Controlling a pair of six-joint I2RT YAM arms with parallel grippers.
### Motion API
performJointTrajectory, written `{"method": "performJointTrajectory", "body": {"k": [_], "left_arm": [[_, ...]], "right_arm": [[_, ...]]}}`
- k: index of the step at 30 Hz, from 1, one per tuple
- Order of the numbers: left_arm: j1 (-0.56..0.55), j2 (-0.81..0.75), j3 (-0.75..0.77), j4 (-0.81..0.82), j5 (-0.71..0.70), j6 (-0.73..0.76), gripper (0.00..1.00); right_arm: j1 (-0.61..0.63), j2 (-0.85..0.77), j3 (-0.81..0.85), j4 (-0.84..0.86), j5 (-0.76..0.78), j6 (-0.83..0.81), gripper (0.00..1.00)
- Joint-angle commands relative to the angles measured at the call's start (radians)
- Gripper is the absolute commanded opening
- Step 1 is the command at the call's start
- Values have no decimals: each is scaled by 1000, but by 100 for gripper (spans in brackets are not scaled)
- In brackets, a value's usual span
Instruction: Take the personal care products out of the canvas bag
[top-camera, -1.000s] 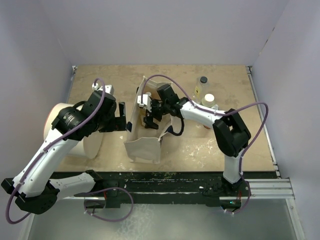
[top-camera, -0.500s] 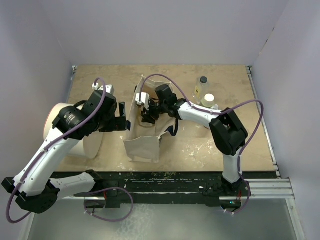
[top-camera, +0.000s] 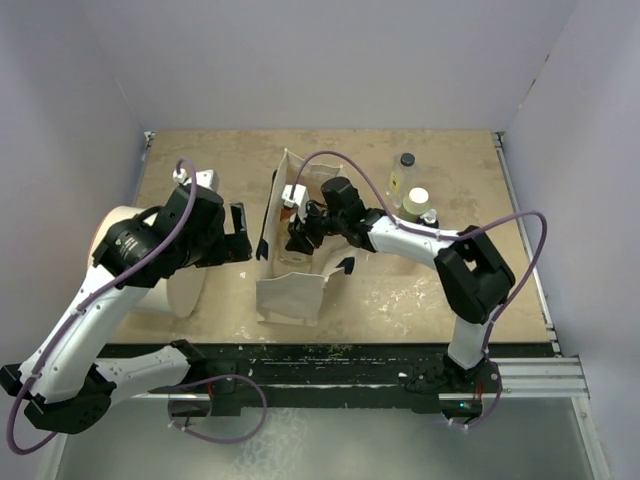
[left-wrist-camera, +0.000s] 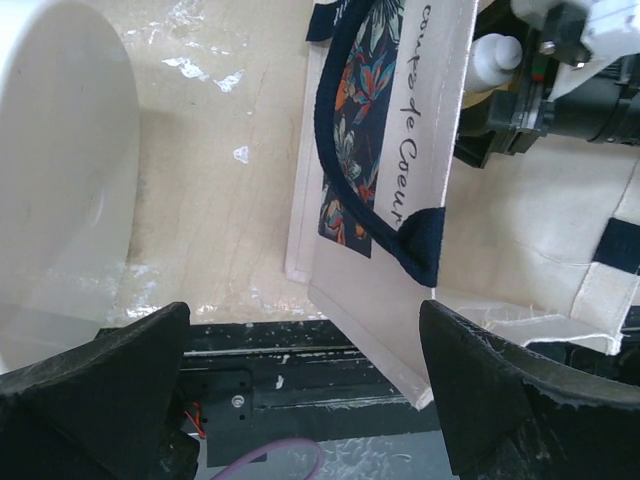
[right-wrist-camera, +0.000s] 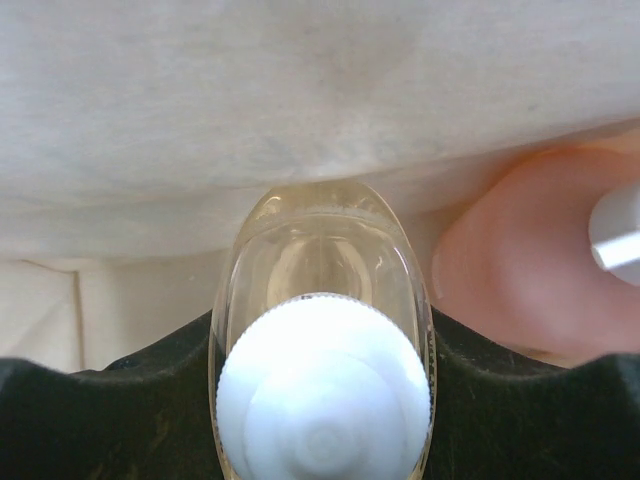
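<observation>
Your right gripper (right-wrist-camera: 320, 345), down in the bag (top-camera: 288, 296), pinches the yellowish bottle (right-wrist-camera: 320, 260), its long axis along the fingers, cap toward the wrist; your left gripper (left-wrist-camera: 302, 330) hangs spread outside.

We see soft, even light with faint shadows; close up, the white-capped bottle (right-wrist-camera: 322, 340) glares and the pink bottle (right-wrist-camera: 510, 260) blurs.

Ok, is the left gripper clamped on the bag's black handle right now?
No: the left wrist view shows the left gripper wide open, with the black handle of the canvas bag ahead of its fingers, not pinched.
</observation>
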Motion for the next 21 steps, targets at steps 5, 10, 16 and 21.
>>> {"method": "performJointTrajectory", "body": {"k": [5, 10, 16, 21], "left_arm": [[5, -44, -29, 39, 43, -80, 99], [4, -80, -36, 38, 60, -115, 99], [5, -111, -41, 31, 63, -152, 99], [5, -141, -69, 37, 61, -176, 99]], "right_arm": [[7, -199, -37, 303, -8, 193, 0], [6, -233, -18, 317, 19, 286, 0], [7, -314, -10, 296, 53, 431, 0], [7, -395, -10, 285, 97, 533, 0]]}}
